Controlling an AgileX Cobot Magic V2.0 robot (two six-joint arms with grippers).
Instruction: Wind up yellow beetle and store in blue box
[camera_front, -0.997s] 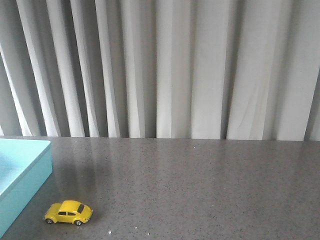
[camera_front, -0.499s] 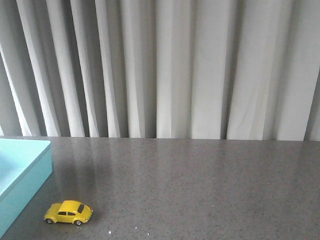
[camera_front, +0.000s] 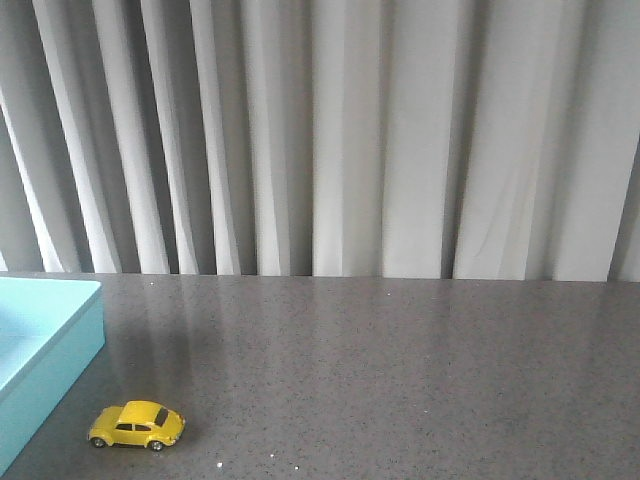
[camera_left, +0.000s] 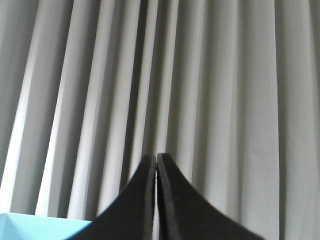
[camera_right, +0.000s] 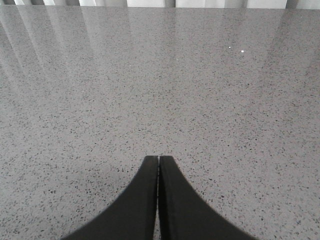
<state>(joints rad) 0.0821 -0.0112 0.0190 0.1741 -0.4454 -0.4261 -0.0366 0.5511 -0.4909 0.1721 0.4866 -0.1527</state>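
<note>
The yellow beetle (camera_front: 137, 425) stands on its wheels on the grey speckled table near the front left, side-on to the front camera. The blue box (camera_front: 40, 345) sits at the left edge, just left of the car, only partly in view. A corner of the blue box (camera_left: 35, 226) shows in the left wrist view. My left gripper (camera_left: 156, 159) is shut and empty, pointing at the curtain. My right gripper (camera_right: 159, 160) is shut and empty above bare tabletop. Neither gripper shows in the front view.
Grey pleated curtains (camera_front: 350, 140) hang behind the table's far edge. The speckled tabletop (camera_front: 420, 370) stretches to the right of the car.
</note>
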